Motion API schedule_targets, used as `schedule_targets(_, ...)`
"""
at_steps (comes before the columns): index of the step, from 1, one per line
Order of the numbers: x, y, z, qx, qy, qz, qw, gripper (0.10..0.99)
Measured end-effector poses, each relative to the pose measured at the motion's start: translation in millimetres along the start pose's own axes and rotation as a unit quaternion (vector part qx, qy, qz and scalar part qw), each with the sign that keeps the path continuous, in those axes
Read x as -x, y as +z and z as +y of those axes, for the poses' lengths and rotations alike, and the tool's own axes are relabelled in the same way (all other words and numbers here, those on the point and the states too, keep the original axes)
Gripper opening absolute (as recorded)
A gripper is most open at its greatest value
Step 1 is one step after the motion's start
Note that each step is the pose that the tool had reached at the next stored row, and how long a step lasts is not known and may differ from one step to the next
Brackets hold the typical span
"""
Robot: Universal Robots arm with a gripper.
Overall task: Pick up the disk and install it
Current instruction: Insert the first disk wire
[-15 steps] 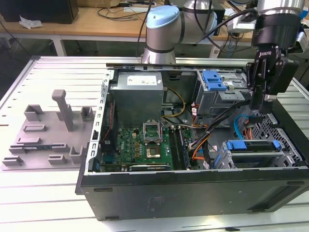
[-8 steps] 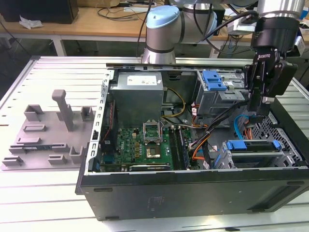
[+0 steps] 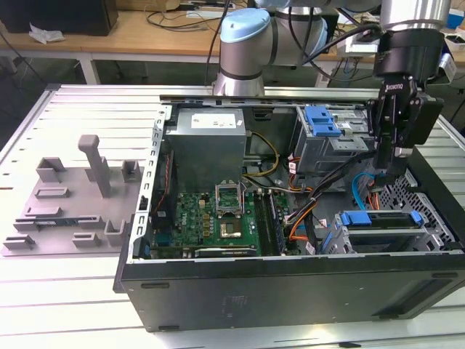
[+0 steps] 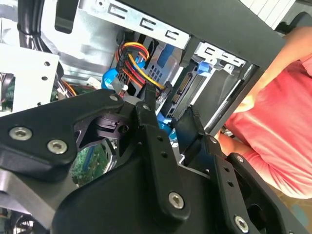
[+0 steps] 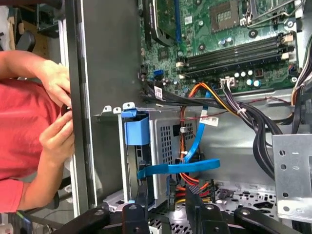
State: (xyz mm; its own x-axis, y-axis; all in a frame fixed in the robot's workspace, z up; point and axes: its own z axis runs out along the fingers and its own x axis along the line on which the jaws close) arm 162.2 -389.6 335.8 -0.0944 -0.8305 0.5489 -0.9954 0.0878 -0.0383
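Tool open and empty, hanging inside the case just above the disk; grasp wants fingers square on the carrier, clear of blue cable

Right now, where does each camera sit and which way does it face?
Exterior view: off the robot, above, looking down into the open computer case; arm behind it, gripper at the exterior view's right.
First wrist view: on the wrist, looking past the open gripper at the circuit board and cables.
Second wrist view: on the wrist, close behind the gripper, facing cables.
Both wrist views share a person in red beside the case.
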Motion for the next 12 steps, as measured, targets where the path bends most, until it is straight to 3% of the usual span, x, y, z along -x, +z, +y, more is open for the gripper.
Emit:
schedule_targets(2, 0.6, 0.5, 0.2, -0.0036, 0.004, -0.0004, 1.0, 0.439)
schedule_targets(8, 1.6, 1.9, 2.4, -0.0012, 0.008, -0.0001, 1.0, 0.439)
schedule_targets(12, 2.2, 2.9, -2.3, 0.0004, 0.007, -0.0012, 1.0, 0.439)
